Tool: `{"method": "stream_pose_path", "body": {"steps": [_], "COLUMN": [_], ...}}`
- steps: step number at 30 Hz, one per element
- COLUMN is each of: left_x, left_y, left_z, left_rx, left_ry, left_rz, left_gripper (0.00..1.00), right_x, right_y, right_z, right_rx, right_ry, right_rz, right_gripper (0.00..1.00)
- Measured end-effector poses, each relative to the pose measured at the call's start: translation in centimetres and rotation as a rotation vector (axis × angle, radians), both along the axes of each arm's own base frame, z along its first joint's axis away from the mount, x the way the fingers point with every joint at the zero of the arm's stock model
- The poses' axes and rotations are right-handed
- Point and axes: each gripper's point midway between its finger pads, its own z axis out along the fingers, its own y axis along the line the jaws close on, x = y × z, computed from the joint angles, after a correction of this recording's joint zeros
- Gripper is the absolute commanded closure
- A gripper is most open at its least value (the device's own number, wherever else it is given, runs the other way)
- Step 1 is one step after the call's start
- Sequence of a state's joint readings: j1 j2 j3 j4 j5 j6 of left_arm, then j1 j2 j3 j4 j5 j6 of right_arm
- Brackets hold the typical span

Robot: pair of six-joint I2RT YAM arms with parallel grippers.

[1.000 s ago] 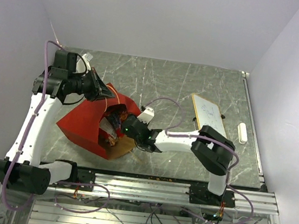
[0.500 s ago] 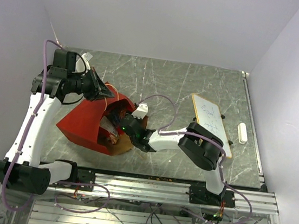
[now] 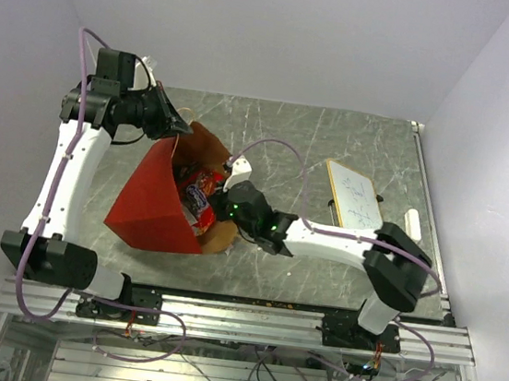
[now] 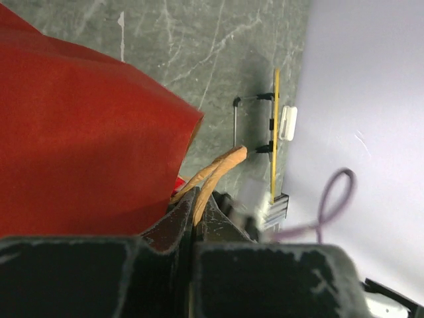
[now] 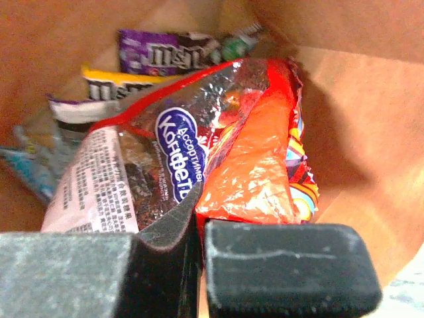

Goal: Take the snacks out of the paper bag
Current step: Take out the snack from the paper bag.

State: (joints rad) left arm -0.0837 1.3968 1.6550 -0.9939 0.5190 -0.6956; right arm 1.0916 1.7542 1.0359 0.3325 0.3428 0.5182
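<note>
The paper bag (image 3: 151, 201), red outside and brown inside, lies at the table's left with its mouth facing right. My left gripper (image 3: 181, 126) holds the bag's top up and is shut on its tan string handle (image 4: 212, 172), which runs out from between the jaws (image 4: 194, 199). My right gripper (image 3: 215, 206) reaches into the mouth and is shut on the edge of the large red crinkly packet (image 5: 245, 152). Behind that packet, deeper in the bag (image 5: 358, 99), lie a small yellow packet (image 5: 112, 79) and a dark purple wrapper (image 5: 165, 50).
A white wood-framed board (image 3: 354, 195) lies on the grey marbled table at the right, with a small white object (image 3: 413, 226) beyond it near the right edge. The arms' aluminium rail (image 3: 267, 317) runs along the near edge. Walls close in on three sides.
My right gripper has gone from open to shut on the red packet in the bag's mouth. My left arm has lifted the handle up and back, raising the bag's top.
</note>
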Motion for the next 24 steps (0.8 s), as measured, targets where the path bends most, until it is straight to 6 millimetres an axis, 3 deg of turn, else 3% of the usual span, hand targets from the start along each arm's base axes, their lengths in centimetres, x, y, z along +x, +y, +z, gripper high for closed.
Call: {"method": "stream_pose_path", "body": {"steps": [5,10,13,19,24], "left_x": [1.5,2.0,1.9,0.9,0.2], "left_y": [0.2,0.3,0.4,0.7,1.2], "left_z": [-0.7,-0.5,-0.9,-1.3,-1.3], "left_rx": [0.008,0.001,0.000,0.009,0.033], "left_ry": [0.018,0.004,-0.008,-0.011,-0.024], "left_rz": [0.017,0.034,0.035,0.044,0.064], "left_gripper": [0.93,0.93,0.93,0.93,0.93], "right_x": [-1.4,-1.2,0.2,5.6,7.7], "right_y": [-0.7,-2.3,-3.4,-6.6,-6.8], "right_z": [5.4,10.4,13.4,19.5,25.4], "right_rx": [-0.025,-0.056,-0.059,-0.017,0.051], "right_ry": [-0.074,-0.163,-0.210,-0.235,-0.307], "right_rz": [0.133,0.151,0.122,0.031,0.025], "right_gripper": [1.00,1.00,1.00,1.00,1.00]}}
